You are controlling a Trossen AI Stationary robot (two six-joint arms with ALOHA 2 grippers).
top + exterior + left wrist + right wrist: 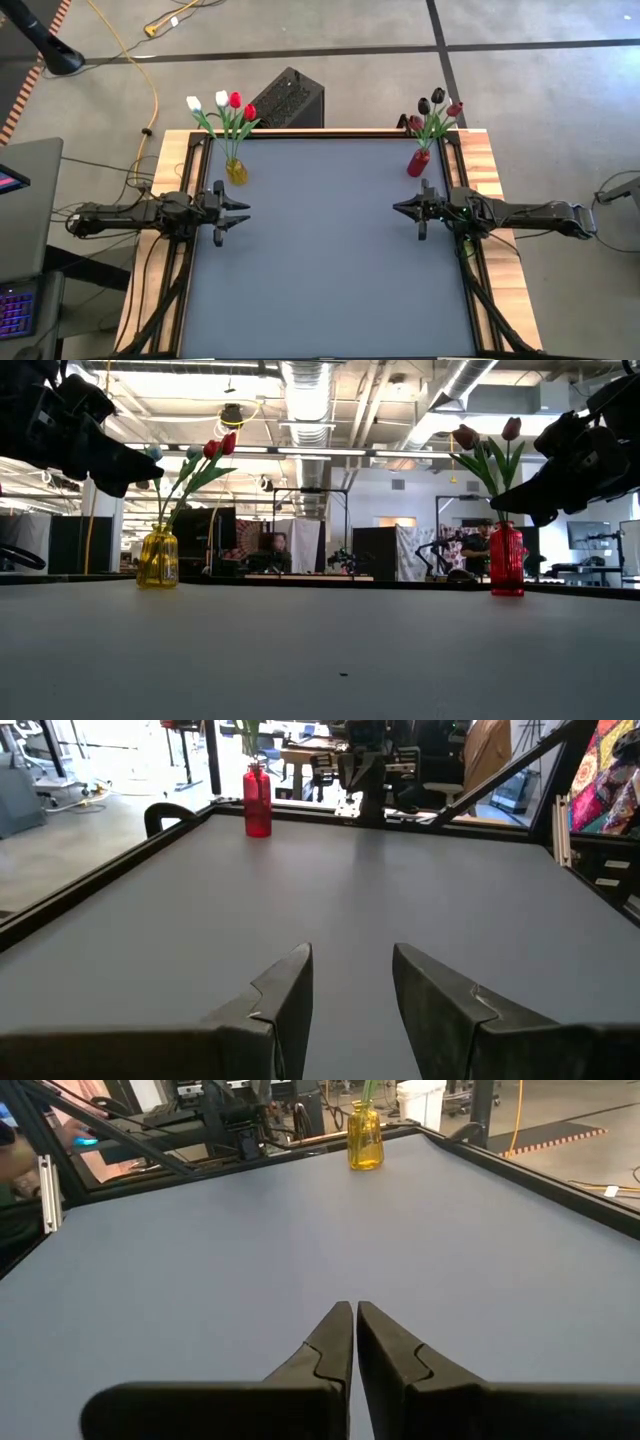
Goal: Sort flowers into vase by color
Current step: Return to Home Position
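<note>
While yellow vase point(236, 171) holds red-white tulips point(228, 113), red vase point(419, 161), dark tulips point(435, 112)

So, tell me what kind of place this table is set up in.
Probably a robotics lab or workshop in an open industrial hall: bare ceiling ducts and strip lights overhead, more framed workstations with a person behind the table, and a yellow cable trailing over the concrete floor.

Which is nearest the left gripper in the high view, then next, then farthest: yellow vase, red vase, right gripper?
1. Yellow vase, left side, just beyond the left gripper.
2. Right gripper, directly opposite on the right.
3. Red vase, far right corner.
</note>
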